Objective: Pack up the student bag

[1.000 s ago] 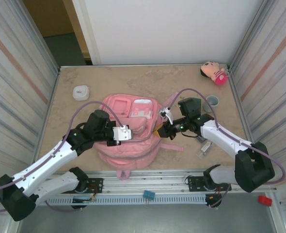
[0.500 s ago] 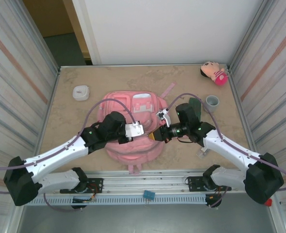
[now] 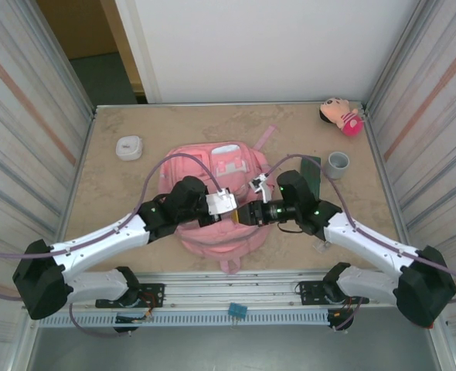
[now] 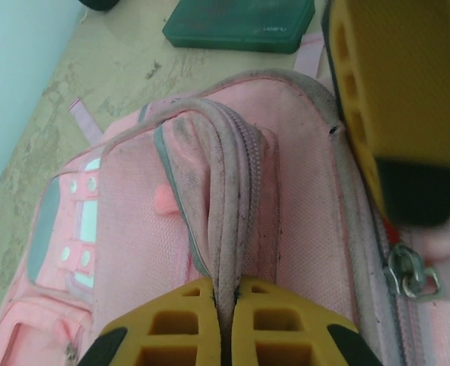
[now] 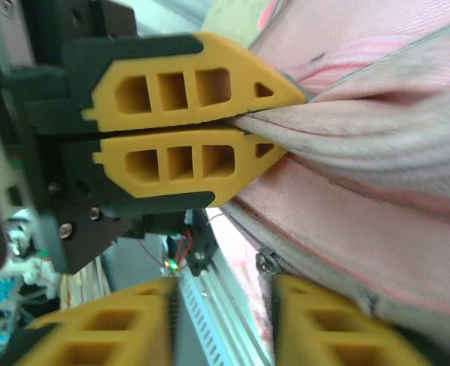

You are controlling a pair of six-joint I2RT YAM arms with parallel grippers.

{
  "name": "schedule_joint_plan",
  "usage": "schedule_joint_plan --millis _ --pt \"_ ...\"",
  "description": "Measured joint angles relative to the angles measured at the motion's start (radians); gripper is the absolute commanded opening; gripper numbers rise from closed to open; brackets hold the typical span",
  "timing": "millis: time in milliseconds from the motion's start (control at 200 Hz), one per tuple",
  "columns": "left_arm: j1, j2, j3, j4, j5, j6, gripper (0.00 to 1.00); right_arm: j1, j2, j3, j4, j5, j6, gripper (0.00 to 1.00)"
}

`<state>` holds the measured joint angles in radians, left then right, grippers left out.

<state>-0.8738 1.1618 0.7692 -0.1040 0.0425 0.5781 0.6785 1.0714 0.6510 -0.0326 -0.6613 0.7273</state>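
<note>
The left fingers [image 4: 236,305] are clamped on the student bag [image 4: 126,229] rim fold; the right fingers [image 3: 245,213], parted and empty, face them, the fold just ahead

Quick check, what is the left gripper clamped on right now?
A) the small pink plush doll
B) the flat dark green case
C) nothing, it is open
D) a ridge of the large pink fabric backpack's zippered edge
D: in the left wrist view the left gripper is shut on a raised ridge of zippered fabric on the large pink fabric backpack.
</note>
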Motion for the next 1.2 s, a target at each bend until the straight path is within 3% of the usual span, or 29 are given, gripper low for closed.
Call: schedule_joint_plan --millis 175,396,461,516,596,661,752,867,1062,1203 --pt "0.055 -0.071 -0.068 0.035 0.120 0.023 0.00 -0.162 -0.105 -0.067 -0.012 0.014 0.160 0.66" --pt "0.061 -0.085 -0.089 0.049 0.194 0.054 0.00 -0.165 -0.021 -0.085 0.109 0.003 0.355 0.61" --pt "0.063 -0.085 -0.089 0.050 0.199 0.053 0.00 -0.158 0.009 -0.087 0.154 0.007 0.410 0.50" --pt "0.063 -0.085 -0.089 0.049 0.197 0.050 0.02 -0.149 0.026 -0.087 0.184 0.014 0.454 0.34" --pt "0.060 -0.085 -0.085 0.031 0.175 0.021 0.24 -0.134 0.040 -0.089 0.243 0.029 0.497 0.01" --pt "0.040 -0.085 -0.062 0.000 0.142 -0.026 0.45 -0.126 0.046 -0.094 0.278 0.045 0.539 0.00" --pt "-0.024 -0.086 0.025 -0.080 0.066 -0.159 0.54 -0.116 0.053 -0.104 0.301 0.076 0.565 0.00" --pt "-0.110 -0.101 0.164 -0.220 -0.055 -0.432 0.59 -0.105 0.054 -0.105 0.312 0.109 0.575 0.00" --pt "-0.267 -0.109 0.271 -0.468 -0.209 -0.990 0.59 -0.083 0.054 -0.105 0.318 0.142 0.575 0.00" --pt "-0.329 -0.029 0.281 -0.605 -0.254 -1.300 0.57 -0.078 0.053 -0.104 0.318 0.147 0.574 0.00"
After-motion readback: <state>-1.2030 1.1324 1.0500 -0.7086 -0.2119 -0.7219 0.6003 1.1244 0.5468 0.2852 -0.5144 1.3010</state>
